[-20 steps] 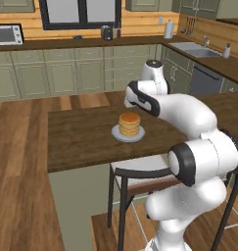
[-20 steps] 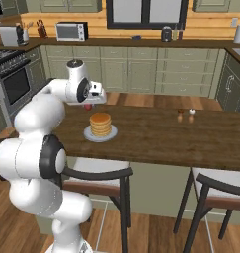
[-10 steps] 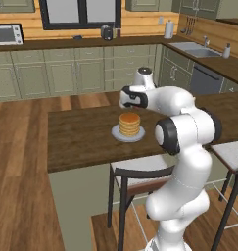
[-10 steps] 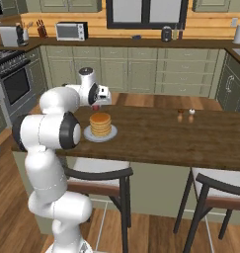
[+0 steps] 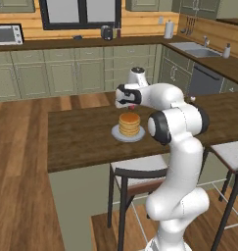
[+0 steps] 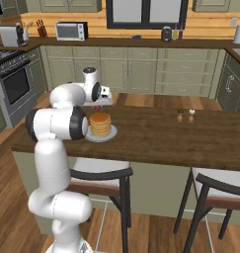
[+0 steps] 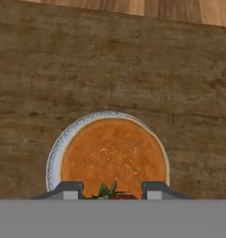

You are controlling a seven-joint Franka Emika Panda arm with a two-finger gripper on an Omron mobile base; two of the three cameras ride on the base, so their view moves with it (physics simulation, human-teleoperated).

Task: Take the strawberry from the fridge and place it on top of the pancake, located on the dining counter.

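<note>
On dining counter [image 5: 81, 137], plate [image 7: 56, 153] holds pancake [image 7: 113, 155]; gripper [image 7: 112, 190] above pinches strawberry [image 7: 115, 195].

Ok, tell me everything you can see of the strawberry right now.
The strawberry is a small dark-red berry with green leaves at its top, mostly hidden at the bottom edge of the hand view. It sits between the fingertips of the gripper, which is shut on it, held above the middle of the pancake. In the left base view it shows as a red speck under the hand.
</note>
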